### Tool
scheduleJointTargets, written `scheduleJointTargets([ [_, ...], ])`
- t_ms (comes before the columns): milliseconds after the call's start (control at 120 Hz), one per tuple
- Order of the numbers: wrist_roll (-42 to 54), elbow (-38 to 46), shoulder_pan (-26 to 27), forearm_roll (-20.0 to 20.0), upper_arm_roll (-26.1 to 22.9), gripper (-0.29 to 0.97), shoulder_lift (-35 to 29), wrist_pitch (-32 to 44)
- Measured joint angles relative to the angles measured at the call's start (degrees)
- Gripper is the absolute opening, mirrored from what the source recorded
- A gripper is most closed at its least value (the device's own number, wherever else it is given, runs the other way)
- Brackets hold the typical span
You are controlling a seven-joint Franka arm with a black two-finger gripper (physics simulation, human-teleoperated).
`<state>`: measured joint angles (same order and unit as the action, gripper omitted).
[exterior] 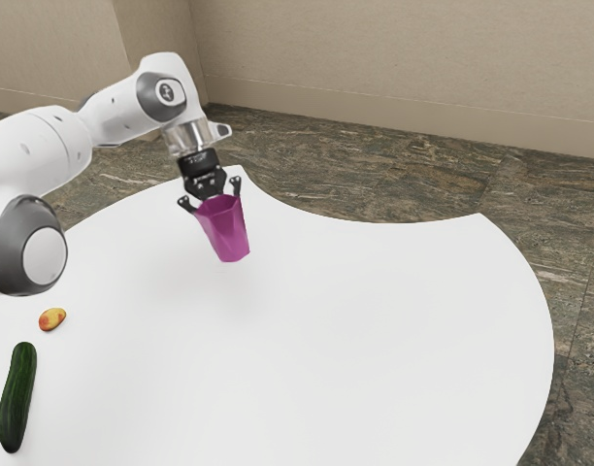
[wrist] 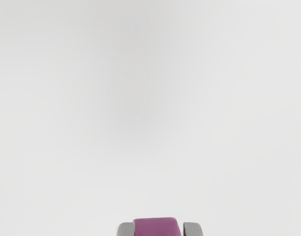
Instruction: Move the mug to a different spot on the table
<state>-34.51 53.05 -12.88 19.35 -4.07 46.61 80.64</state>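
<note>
Open desk (exterior: 375,320) spreads toward the exterior view's right. Farther back the mug (exterior: 225,229) hangs clear above it, tilted, base down. Its rim is pinched from both sides by the claw (exterior: 212,199) directly above.

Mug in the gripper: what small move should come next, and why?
Probably carry the mug sideways toward the exterior view's right, over bare table, before lowering it. The gripper is shut on the mug, which hangs tilted above the surface: lifted, not yet set down.
</note>
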Motion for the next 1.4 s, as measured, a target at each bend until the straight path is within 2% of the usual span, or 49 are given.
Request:
scheduleJointTargets([
  [183,-1.7,-0.3,0.0,0.3,0.3,-0.08,3.2,2.5],
  [442,-5.8,-0.8,2.5,-7.6,0.1,-0.07,3.3,1.1],
  [633,-8.2,-1.0,2.3,-10.4,0.2,-0.07,3.4,2.0],
  [958,-10.8,-0.6,2.2,-11.3,-1.4,-0.06,5.9,7.9],
  [1400,-12.5,1.3,2.2,-11.3,-1.5,-0.07,8.0,12.3],
])
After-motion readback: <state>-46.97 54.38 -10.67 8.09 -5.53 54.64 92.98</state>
